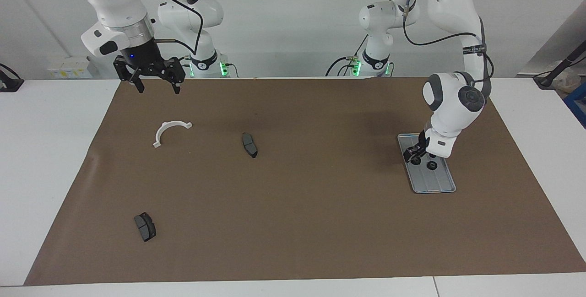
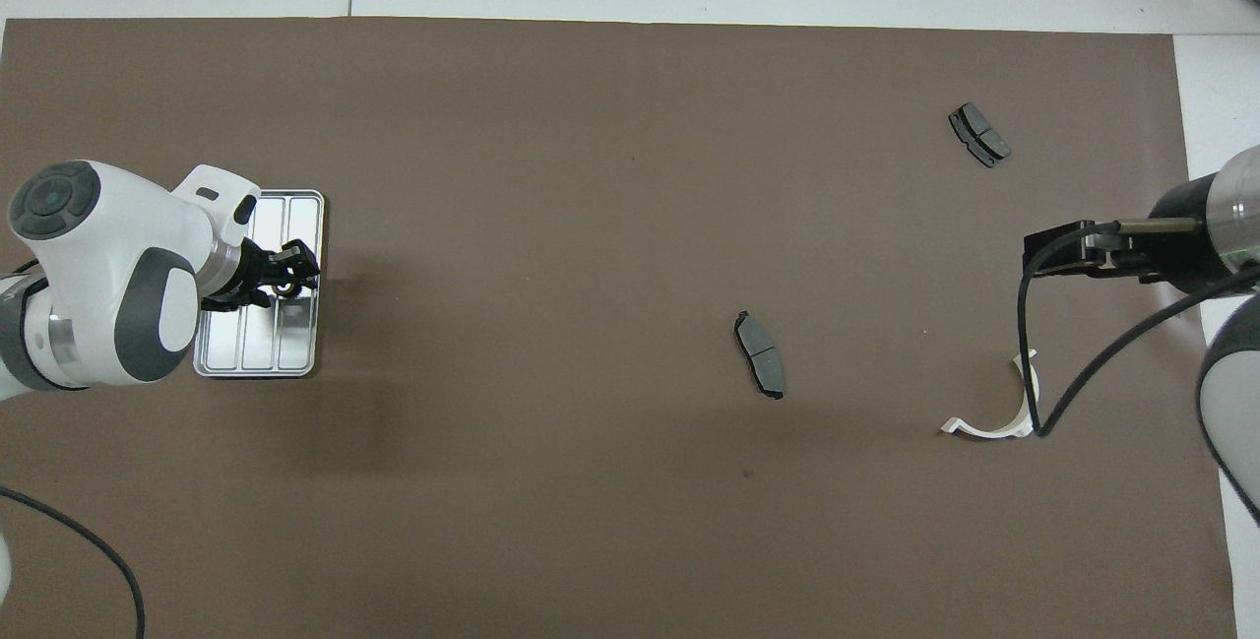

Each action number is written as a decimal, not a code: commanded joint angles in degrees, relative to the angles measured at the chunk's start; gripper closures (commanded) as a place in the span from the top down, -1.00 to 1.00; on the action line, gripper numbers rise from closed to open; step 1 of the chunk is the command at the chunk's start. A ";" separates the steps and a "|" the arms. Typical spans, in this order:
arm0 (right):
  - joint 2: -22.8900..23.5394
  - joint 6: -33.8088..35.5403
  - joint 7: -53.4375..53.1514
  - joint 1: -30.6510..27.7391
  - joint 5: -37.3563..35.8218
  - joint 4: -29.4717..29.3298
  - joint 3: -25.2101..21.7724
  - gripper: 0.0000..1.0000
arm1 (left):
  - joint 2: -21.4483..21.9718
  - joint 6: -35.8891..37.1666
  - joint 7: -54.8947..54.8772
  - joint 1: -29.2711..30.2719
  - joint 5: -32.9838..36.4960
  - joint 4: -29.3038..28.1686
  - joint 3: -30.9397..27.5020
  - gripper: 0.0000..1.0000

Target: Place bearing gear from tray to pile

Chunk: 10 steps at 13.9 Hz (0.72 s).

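Bearing gear (image 1: pixel 416 160): we see it as a small dark round part lying in the tray (image 1: pixel 437 185), near the tray's middle. A second dark round part (image 1: pixel 431 165) sits just beside it in the same tray. In the overhead view most of both parts is hidden by the arm.

The tray is silver-grey w/ lengthwise ridges and lies flat on the brown mat (image 1: pixel 320 205) toward the left arm's end of the counter (image 1: pixel 41 150).

Left tool (image 1: pixel 414 154) is down over the tray, right at the bearing gear. Its fingers look partly drawn in, but we can't tell whether they grip the gear or only stand around it.

Right tool (image 1: pixel 155 87) hangs in the air over the mat's edge by the right arm's base, fingers spread wide, nothing between them. That arm waits.

Pile parts are scattered well apart toward the right arm's end:
- white bracket (image 1: pixel 170 131), nearest the robots, roughly below the right tool
- brake pad (image 1: pixel 249 144), toward mid-mat
- second brake pad (image 1: pixel 145 226), farthest from the robots

All three lie flat on the mat, none touching another, and all well apart from the tray.
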<state>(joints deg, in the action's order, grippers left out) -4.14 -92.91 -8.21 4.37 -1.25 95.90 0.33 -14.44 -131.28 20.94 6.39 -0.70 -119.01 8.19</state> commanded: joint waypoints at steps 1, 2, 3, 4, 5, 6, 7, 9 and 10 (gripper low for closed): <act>-0.87 0.01 1.70 -0.42 1.25 0.86 0.02 1.00 | 0.81 -4.06 1.30 0.64 0.26 -2.10 -0.28 0.27; -0.87 0.01 1.70 -0.41 1.25 0.86 0.02 1.00 | 0.73 -4.85 1.47 0.64 0.26 -2.02 -0.28 0.27; -0.87 0.01 1.70 -0.41 1.25 0.86 0.02 1.00 | 0.64 -5.38 2.78 0.64 0.26 -1.75 -0.28 0.26; -0.87 0.01 1.70 -0.41 1.25 0.86 0.02 1.00 | 0.38 -6.17 3.84 0.64 0.26 -1.75 -0.28 0.23; -0.87 0.01 1.70 -0.41 1.25 0.86 0.02 1.00 | 0.20 -6.96 4.46 0.55 0.26 -1.75 -0.28 0.18; -0.87 0.01 1.61 -0.41 1.25 0.95 0.02 1.00 | 0.28 -7.05 4.90 0.47 0.26 -2.01 -0.28 0.12; -0.87 0.01 1.61 -0.41 1.25 0.95 0.02 1.00 | 0.28 -7.06 5.16 0.46 0.26 -2.01 -0.28 0.08; -0.96 0.01 1.61 -0.41 1.25 0.95 0.02 1.00 | 0.11 -7.06 5.25 0.29 0.26 -2.10 -0.28 0.00; -0.96 -0.08 1.53 -0.41 1.25 0.95 0.02 1.00 | 0.11 -7.06 5.17 0.38 0.26 -2.10 -0.28 -0.03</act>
<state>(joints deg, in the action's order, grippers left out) -4.14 -92.91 -8.20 4.37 -1.25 95.90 0.33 -14.64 -136.53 25.11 6.82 -0.70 -119.77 7.97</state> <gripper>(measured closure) 0.000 0.476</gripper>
